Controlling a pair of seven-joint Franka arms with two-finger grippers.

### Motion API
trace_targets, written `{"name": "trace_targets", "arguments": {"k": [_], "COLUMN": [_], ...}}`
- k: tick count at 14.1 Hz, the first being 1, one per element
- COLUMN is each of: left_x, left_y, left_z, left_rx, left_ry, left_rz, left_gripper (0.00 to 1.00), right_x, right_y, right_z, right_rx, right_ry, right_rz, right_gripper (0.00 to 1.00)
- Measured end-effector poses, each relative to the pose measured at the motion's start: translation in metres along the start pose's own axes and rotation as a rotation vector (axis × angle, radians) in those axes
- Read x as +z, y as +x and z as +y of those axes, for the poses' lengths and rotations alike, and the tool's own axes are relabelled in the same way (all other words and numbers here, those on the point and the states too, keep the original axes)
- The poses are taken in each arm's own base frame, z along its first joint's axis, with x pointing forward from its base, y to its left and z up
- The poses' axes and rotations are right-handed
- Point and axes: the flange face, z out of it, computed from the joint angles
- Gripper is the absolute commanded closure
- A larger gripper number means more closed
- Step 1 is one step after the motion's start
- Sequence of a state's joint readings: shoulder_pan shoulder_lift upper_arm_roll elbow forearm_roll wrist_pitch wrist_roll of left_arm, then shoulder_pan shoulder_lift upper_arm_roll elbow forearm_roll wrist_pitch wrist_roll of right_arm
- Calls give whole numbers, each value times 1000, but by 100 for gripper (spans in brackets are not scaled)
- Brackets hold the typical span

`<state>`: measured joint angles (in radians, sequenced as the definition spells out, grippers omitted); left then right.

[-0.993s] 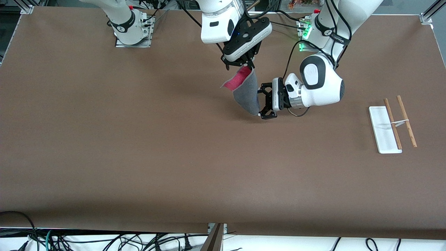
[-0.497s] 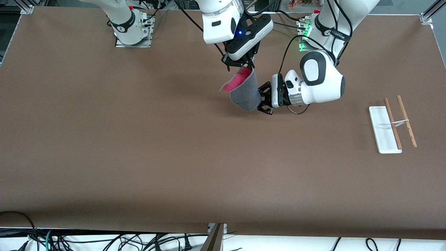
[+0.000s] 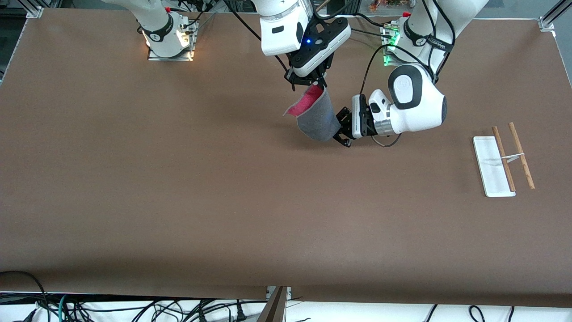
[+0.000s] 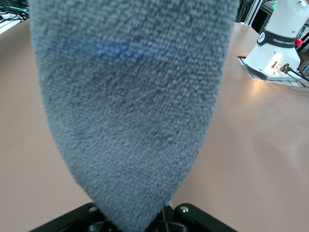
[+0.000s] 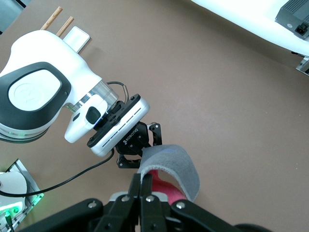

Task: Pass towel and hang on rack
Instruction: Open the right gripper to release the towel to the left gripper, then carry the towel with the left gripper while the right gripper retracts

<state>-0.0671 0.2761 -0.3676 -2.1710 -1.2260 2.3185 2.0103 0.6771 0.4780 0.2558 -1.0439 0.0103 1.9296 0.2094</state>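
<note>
Hanging folded, grey towel (image 3: 316, 120) shows pink inside; right gripper (image 3: 307, 83) and left gripper (image 3: 340, 129) both pinching it.

Grey towel (image 4: 130, 111) in left tool (image 4: 145, 223)

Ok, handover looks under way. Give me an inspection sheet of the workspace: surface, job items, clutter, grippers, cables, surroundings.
Surface: brown table, flat and uncovered.
Towel: grey towel with a red reverse, hanging in the air over the table's middle, gripped at two places.
Rack: rack with a white base and two wooden rods, at the left arm's end of the table, nothing on it.
Clutter: nothing seen.
Grippers: right gripper shut on the towel's top edge; left gripper shut on its lower side edge.
Cables: black cables bundled below the table edge nearest the front camera; arm cables by both bases.
Surroundings: metal frame posts at the corners.
</note>
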Motion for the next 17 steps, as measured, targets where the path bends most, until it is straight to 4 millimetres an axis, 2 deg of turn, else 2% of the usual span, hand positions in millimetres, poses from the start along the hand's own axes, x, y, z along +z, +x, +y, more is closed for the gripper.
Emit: {"name": "trace_targets", "arguments": {"k": [1, 2, 3, 8, 11, 14, 17], "left_x": [-1, -2, -3, -10, -24, -63, -128], "left_y": [0, 0, -1, 0, 3, 2, -18], "left_z": [0, 0, 0, 0, -3, -10, -15], "left_rx": [0, -1, -1, 1, 32, 74, 87], "left_ry": [2, 4, 5, 15, 19, 34, 32], "left_rz": [0, 0, 0, 0, -18, -50, -109], "left_gripper": [100, 100, 100, 100, 100, 100, 100], "right_x": [0, 0, 0, 0, 0, 0, -8], "right_y": [0, 0, 0, 0, 2, 2, 5], "right_z": [0, 0, 0, 1, 13, 43, 88], "right_rx": [0, 0, 0, 2, 17, 55, 114], "right_ry": [0, 0, 0, -2, -18, -50, -111], "right_rz": [0, 0, 0, -1, -6, -40, -50], "right_gripper": [76, 5, 0, 0, 0, 0, 0]}}
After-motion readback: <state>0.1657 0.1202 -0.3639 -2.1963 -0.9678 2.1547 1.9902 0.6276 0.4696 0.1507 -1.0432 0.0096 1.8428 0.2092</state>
